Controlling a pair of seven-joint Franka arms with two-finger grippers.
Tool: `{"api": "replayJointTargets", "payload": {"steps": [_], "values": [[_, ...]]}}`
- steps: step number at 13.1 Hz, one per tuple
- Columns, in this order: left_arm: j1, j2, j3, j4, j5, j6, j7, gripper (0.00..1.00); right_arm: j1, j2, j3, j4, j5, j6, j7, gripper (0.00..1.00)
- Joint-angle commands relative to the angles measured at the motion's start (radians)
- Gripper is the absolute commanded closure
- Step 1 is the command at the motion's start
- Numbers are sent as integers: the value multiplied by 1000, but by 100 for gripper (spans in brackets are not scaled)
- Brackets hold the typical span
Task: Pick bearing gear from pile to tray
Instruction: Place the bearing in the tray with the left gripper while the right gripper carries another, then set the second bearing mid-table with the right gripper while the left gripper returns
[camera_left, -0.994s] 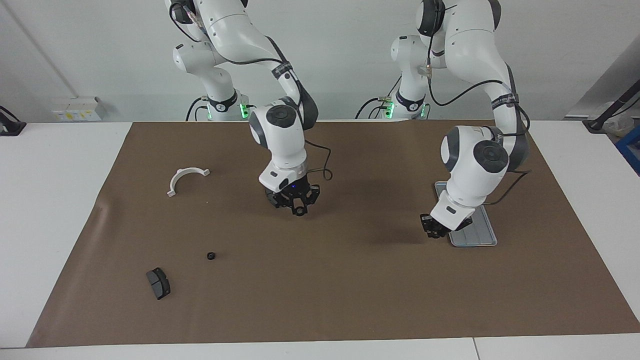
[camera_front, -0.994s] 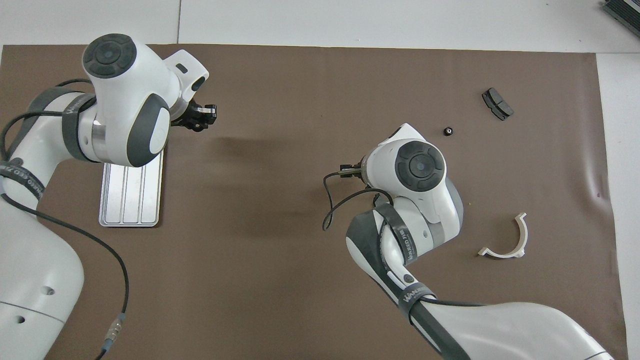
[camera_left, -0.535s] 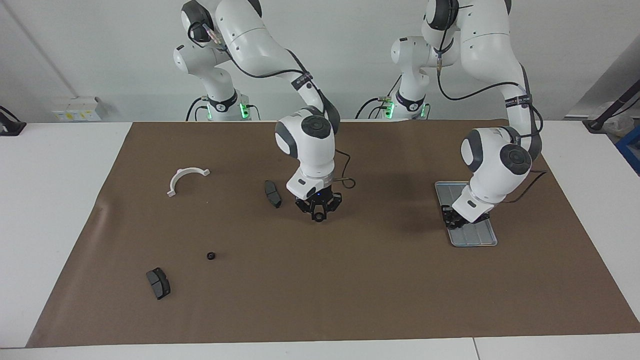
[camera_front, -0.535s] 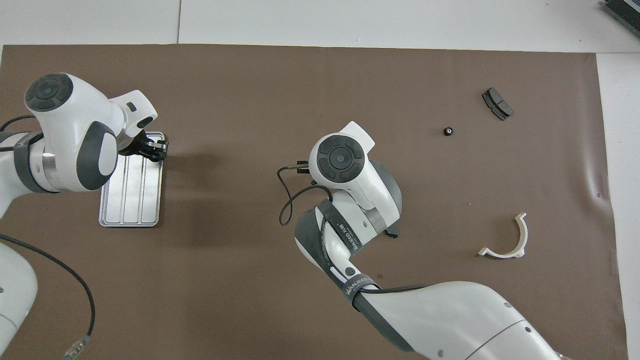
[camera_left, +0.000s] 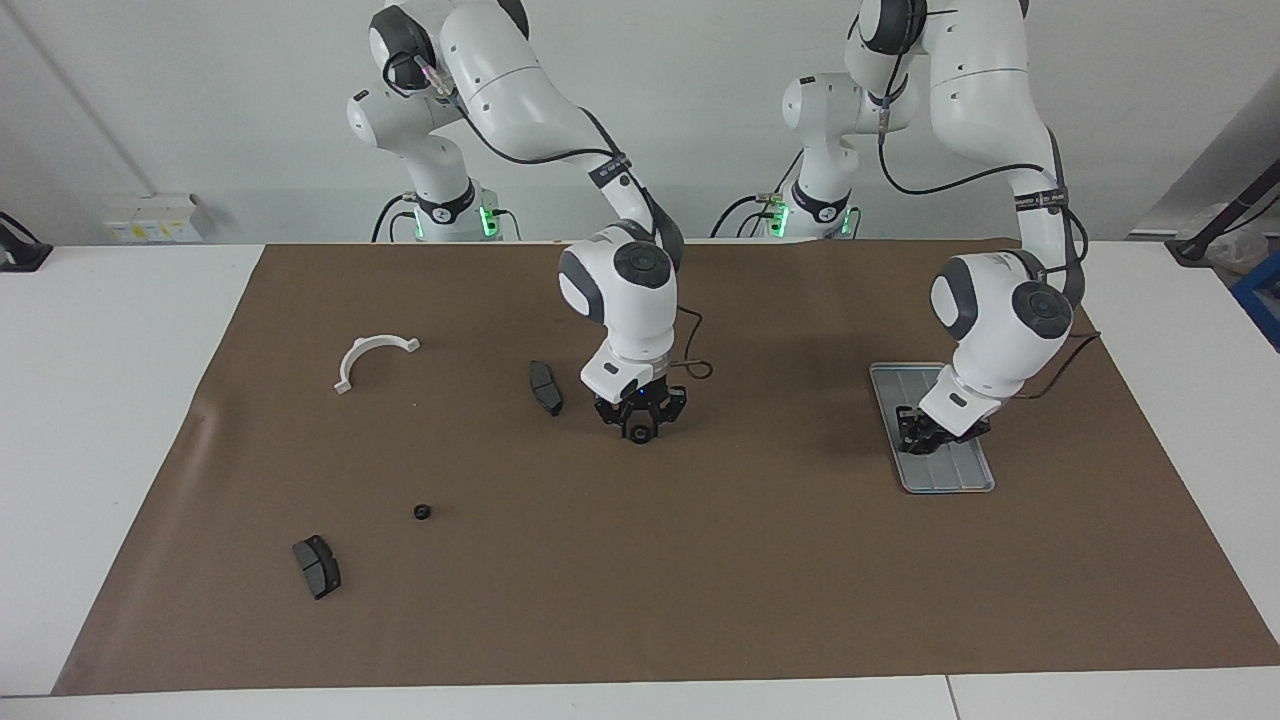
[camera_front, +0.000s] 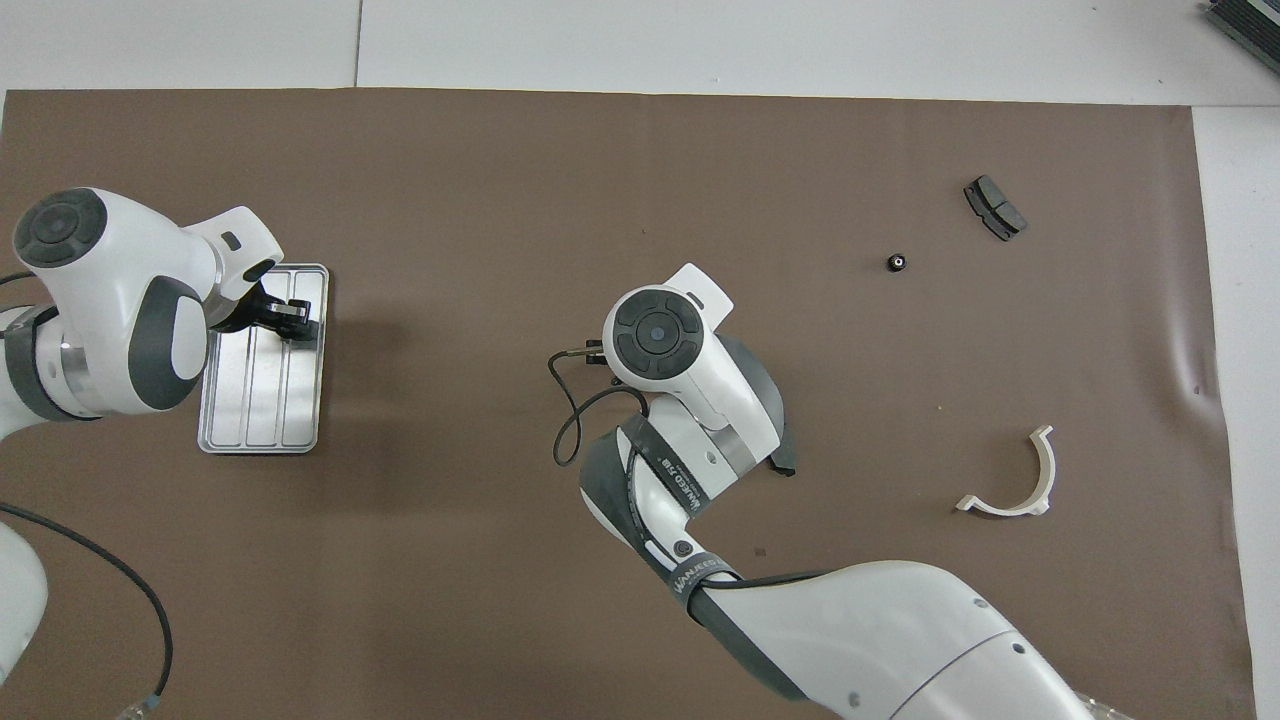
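The silver grooved tray (camera_left: 952, 478) (camera_front: 258, 425) lies at the left arm's end of the brown mat. My left gripper (camera_left: 915, 433) (camera_front: 296, 322) hangs low over the tray's end farther from the robots, shut on a small dark bearing gear. At the middle of the mat my right gripper (camera_left: 640, 428) points straight down, close to the mat. A black round gear (camera_left: 640, 433) shows at its tip, and I cannot tell whether it is still gripped. The pile is a loose scatter toward the right arm's end, with one small black gear (camera_left: 422, 512) (camera_front: 897, 262) lying alone.
A dark grey pad (camera_left: 545, 387) (camera_front: 784, 462) lies beside the right gripper. Another pad (camera_left: 317, 566) (camera_front: 995, 208) lies farther from the robots than the loose gear. A white half-ring (camera_left: 372, 352) (camera_front: 1020, 480) lies nearer to them. The right arm's cable loops by its wrist.
The left gripper moved from beside the tray to over it and came down. The right gripper moved toward the left arm's end, uncovering the pad, and sank toward the mat.
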Motion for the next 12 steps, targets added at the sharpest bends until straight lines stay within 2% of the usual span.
{"api": "replayJointTargets", "payload": {"steps": [1,2,3,5,7,12], "values": [[7,-35,-9,-31,-58,25,22,28,-9,-12,-5,18,-17,-6,29,0],[-2,-27,-9,-8,-75,25,19,10,-15,-17,-11,18,-19,-4,29,0],[-6,-23,-11,21,-87,17,13,0,-40,-40,-12,9,-19,-4,20,0],[-27,-23,-17,64,-127,11,-1,0,-103,-78,-11,-2,-22,-7,-23,0],[-99,-23,-14,99,-165,11,-107,0,-176,-104,-9,-8,-22,-10,-116,0],[-370,-23,-5,101,-152,23,-471,0,-339,-123,-8,-19,-2,-9,-363,0]]}}
